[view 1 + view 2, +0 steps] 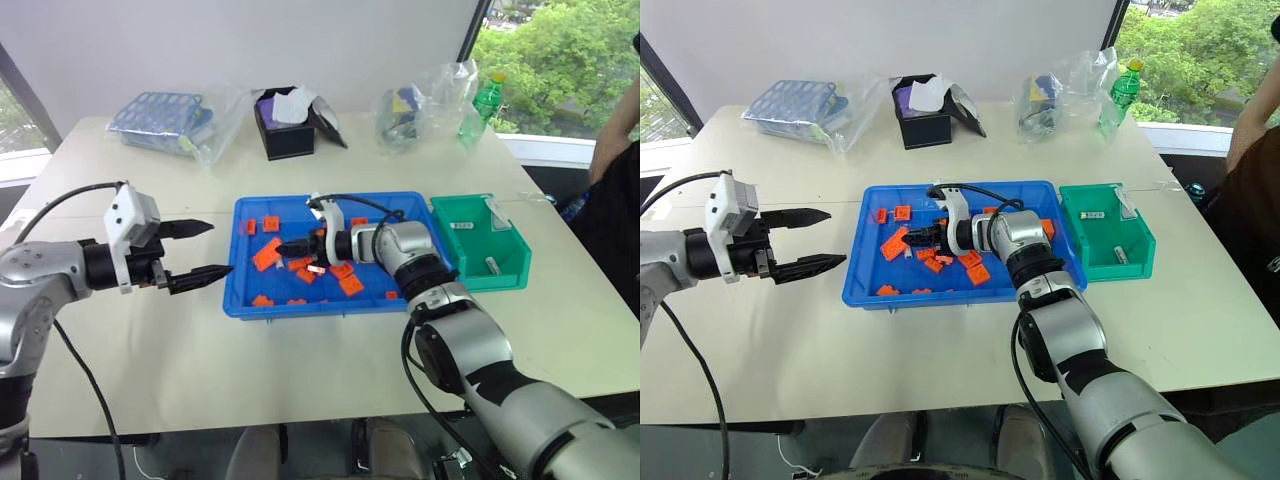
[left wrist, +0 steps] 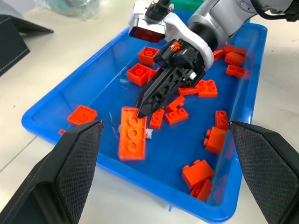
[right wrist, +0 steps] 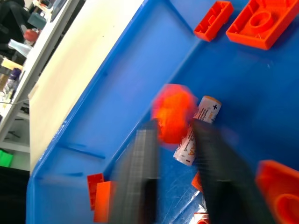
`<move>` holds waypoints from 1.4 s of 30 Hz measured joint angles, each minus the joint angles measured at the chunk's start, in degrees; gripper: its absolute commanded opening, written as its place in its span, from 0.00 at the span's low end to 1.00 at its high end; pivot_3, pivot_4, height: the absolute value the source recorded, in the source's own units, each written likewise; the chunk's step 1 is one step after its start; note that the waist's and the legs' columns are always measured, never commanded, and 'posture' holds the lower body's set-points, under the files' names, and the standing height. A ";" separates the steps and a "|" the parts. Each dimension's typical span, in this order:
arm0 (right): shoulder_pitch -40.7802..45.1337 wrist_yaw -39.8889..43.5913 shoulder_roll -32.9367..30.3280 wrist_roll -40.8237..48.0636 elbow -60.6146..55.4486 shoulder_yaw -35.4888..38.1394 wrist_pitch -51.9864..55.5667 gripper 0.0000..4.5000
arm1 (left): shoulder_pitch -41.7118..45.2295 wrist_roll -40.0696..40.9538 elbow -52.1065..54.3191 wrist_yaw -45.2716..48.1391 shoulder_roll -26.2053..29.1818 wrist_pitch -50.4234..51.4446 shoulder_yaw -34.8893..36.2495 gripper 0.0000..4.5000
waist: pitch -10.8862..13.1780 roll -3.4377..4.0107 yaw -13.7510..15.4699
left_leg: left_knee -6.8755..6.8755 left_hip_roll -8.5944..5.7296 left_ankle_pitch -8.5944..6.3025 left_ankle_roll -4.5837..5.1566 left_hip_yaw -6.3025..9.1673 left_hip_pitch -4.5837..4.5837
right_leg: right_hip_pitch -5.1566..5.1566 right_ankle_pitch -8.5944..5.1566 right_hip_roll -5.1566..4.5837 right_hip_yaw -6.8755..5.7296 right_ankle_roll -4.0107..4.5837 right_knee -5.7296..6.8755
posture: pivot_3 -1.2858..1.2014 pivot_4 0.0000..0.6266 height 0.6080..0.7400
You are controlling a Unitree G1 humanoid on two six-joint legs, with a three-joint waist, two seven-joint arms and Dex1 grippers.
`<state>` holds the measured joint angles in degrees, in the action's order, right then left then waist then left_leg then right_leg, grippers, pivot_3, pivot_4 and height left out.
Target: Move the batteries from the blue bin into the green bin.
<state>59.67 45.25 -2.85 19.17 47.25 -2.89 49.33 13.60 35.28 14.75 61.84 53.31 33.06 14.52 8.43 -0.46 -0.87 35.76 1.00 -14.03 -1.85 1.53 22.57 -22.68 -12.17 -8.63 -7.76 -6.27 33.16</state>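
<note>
The batteries must go from the blue bin point(image 1: 330, 303) into the green bin point(image 1: 500, 280), and the robot is at the picking-up step. Both bins sit on the big pale worktop point(image 1: 150, 340). The blue bin is in the middle, and the green bin stands just beside its right end.

The left tool point(image 1: 220, 248) hovers above the worktop just off the left end of the blue bin. It is wide open and holds nothing. The right tool point(image 2: 141, 111) reaches down inside the blue bin, near the middle. Its two black fingers are still closing.

Many orange bricks point(image 1: 267, 254) are spread over the floor of the blue bin. One small white battery point(image 3: 196, 128) lies among them, right by the tips of the right tool. It seems to lie beside the fingers, not between them, and a blurry orange brick sits at the tips. So it looks as if the tool has not caught the battery. Two other small batteries lie in the green bin.

Next, the right tool probably needs to open, line up over the battery, and close on it without taking a brick. Then it can carry the battery across to the green bin.
</note>
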 measured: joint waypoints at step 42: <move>-8.68 -9.99 -3.91 -7.04 -29.25 -15.97 3.42 0.72 | 8.53 -3.14 -7.86 3.77 -0.56 -2.44 -5.90 1.00 | 0.00 -0.10 0.16 | -0.16 0.04 0.00 0.00 -0.08 -0.04 | -0.09 -0.06 0.00 0.03 0.06 -0.05 | 0.52 0.24 0.82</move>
<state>50.99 35.26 -6.76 12.13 18.00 -18.86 52.75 22.13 32.14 6.89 65.61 52.75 30.62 8.62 8.43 -0.56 -0.71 35.60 1.04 -14.03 -1.86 1.44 22.53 -22.77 -12.23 -8.63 -7.73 -6.20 33.11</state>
